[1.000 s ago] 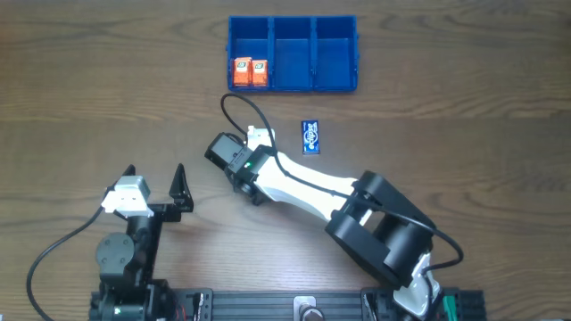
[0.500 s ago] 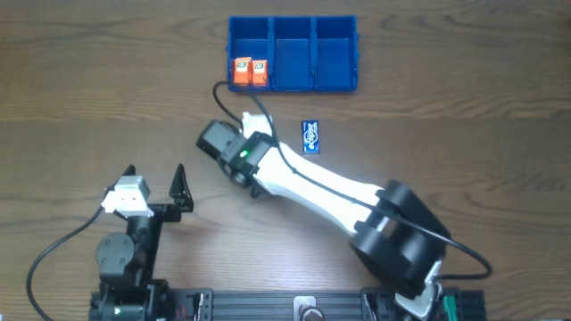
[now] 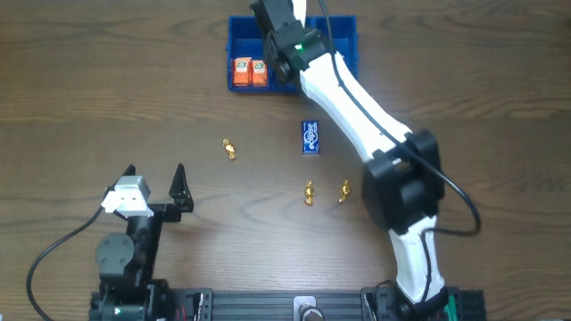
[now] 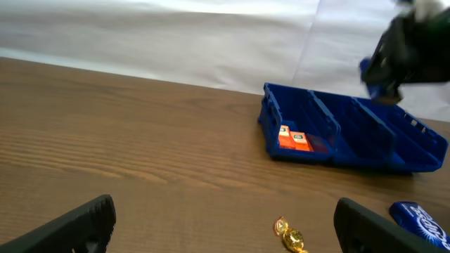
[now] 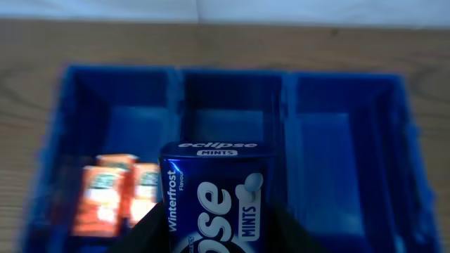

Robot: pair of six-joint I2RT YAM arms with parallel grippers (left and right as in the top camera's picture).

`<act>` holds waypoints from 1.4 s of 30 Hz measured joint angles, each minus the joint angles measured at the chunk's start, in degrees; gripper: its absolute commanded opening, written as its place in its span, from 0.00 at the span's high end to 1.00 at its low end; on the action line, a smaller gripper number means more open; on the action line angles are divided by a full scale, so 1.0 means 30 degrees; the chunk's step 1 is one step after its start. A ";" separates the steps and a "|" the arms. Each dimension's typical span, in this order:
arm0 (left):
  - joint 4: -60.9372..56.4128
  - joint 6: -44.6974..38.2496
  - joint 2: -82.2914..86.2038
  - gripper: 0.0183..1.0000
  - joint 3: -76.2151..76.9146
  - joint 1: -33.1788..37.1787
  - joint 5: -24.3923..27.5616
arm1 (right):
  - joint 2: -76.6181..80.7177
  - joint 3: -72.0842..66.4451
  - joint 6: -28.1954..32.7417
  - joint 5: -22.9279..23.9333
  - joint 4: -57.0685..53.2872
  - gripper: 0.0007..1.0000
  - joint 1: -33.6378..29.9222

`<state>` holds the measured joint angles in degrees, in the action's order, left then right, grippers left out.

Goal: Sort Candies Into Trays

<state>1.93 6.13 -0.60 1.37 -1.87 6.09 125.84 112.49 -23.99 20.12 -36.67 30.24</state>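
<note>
My right gripper (image 5: 214,237) is shut on a blue mint tin (image 5: 214,200), held over the blue three-compartment tray (image 5: 232,72) in front of its middle compartment. In the top view the right gripper (image 3: 274,16) is at the tray's (image 3: 343,87) far side. Two orange candies (image 3: 250,72) lie in the left compartment. A second blue mint pack (image 3: 310,137) lies on the table below the tray. Three gold candies (image 3: 230,148) (image 3: 310,193) (image 3: 344,190) are scattered on the wood. My left gripper (image 3: 154,175) stands open near its base, holding nothing.
The left wrist view shows the tray (image 4: 330,156), the orange candies (image 4: 294,139), a gold candy (image 4: 290,236) and the mint pack (image 4: 420,218) on the brown wooden table. The right arm's white link (image 3: 357,98) stretches across the table's middle.
The right arm has swung from the table's middle up to the tray, carrying the mint tin. Three gold candies it covered now show. The left arm has not moved.
</note>
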 measured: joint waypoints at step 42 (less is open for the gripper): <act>0.0000 0.0000 0.0000 0.00 0.0000 0.0000 0.0000 | -0.5034 -1.5271 -0.3672 -0.2324 0.3963 0.34 0.1071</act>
<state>1.93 6.13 -0.60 1.37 -1.87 6.09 110.74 66.67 -35.00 13.15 -24.77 33.45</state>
